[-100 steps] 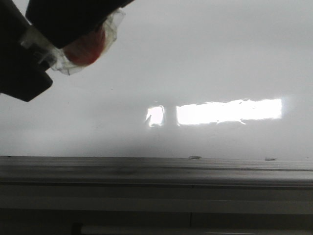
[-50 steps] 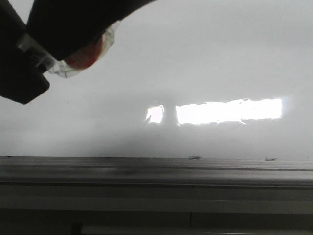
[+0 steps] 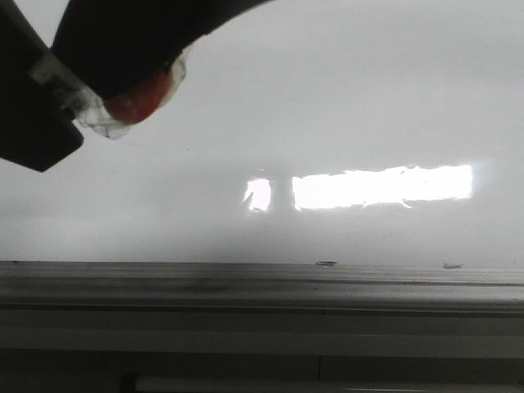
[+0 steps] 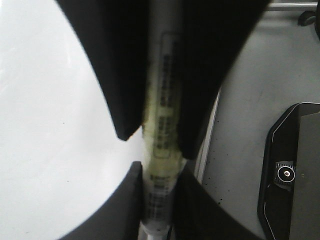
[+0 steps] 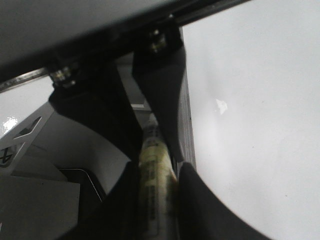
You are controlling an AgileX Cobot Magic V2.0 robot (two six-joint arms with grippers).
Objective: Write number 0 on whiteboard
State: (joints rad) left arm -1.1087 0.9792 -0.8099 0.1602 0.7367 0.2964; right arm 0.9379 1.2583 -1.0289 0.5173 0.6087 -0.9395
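The whiteboard (image 3: 352,90) fills the front view, with its grey ledge (image 3: 262,282) along the lower edge. No drawn number 0 shows on it. Black gripper parts (image 3: 115,37) hang at the top left over the board, with a red marker end (image 3: 135,102) wrapped in clear tape. In the left wrist view my left gripper (image 4: 159,167) is shut on a labelled white marker (image 4: 164,120); a second pair of black fingers (image 4: 120,75) clamps the same marker further along. My right gripper (image 5: 157,167) is shut on a marker (image 5: 151,145) too. The tip is hidden.
A bright rectangular glare patch (image 3: 381,187) lies on the board at centre right. Beside the board's edge in the left wrist view is grey floor (image 4: 240,125) with a black base (image 4: 292,170). The board also shows in the right wrist view (image 5: 260,115).
In the front view the black gripper parts and the red taped end have shifted slightly down and to the left. The board's surface looks the same.
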